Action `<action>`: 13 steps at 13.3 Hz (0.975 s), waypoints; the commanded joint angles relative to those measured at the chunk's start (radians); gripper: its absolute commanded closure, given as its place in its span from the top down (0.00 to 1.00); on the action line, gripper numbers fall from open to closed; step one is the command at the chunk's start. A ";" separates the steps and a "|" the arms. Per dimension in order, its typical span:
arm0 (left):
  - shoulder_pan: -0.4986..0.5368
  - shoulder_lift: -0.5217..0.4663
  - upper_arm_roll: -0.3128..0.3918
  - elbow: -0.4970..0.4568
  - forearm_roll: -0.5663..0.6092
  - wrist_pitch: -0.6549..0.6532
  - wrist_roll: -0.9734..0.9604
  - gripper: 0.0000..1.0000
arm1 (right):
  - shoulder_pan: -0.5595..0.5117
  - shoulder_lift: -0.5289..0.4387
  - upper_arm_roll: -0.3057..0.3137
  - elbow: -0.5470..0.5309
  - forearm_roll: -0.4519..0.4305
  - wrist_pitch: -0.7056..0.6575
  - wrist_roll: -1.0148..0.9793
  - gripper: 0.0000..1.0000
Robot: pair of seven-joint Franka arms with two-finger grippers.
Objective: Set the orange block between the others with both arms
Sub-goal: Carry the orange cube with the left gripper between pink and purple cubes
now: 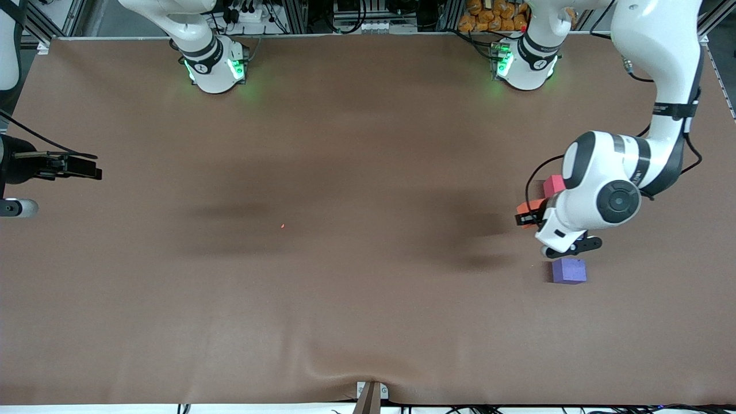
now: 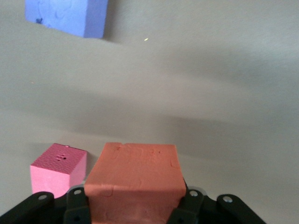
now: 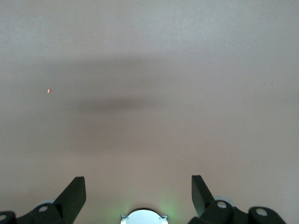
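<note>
The left pincer (image 2: pixel 135 212) is clamping the orange block (image 2: pixel 135 179) beside the pink cube (image 2: pixel 58 172); lowering should be centring it between the pink and purple cubes. The right pincer (image 3: pixel 138 193) is waiting, spread apart.

robotics lab, two white Franka arms (image 1: pixel 609 190) on green-lit bases, brown-covered table (image 1: pixel 345 259), aluminium framing (image 1: pixel 299 14), cables along table's edge

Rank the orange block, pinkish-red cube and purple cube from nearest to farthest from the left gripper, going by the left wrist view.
1. Orange block: clamped between the left gripper's fingers.
2. Pinkish-red cube: on the table right beside the held block.
3. Purple cube: clearly farthest, nearer the front camera than the pinkish-red cube.
</note>
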 commanded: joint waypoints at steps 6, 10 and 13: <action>0.161 -0.010 -0.015 -0.083 0.025 0.072 0.262 0.00 | 0.004 -0.017 -0.010 -0.013 0.013 0.000 -0.009 1.00; 0.198 0.003 -0.010 -0.131 0.027 0.154 0.344 0.00 | 0.003 -0.017 -0.010 -0.013 0.013 0.001 -0.011 1.00; 0.230 0.030 -0.010 -0.128 0.027 0.186 0.402 0.00 | 0.004 -0.015 -0.010 -0.011 0.013 0.003 -0.011 1.00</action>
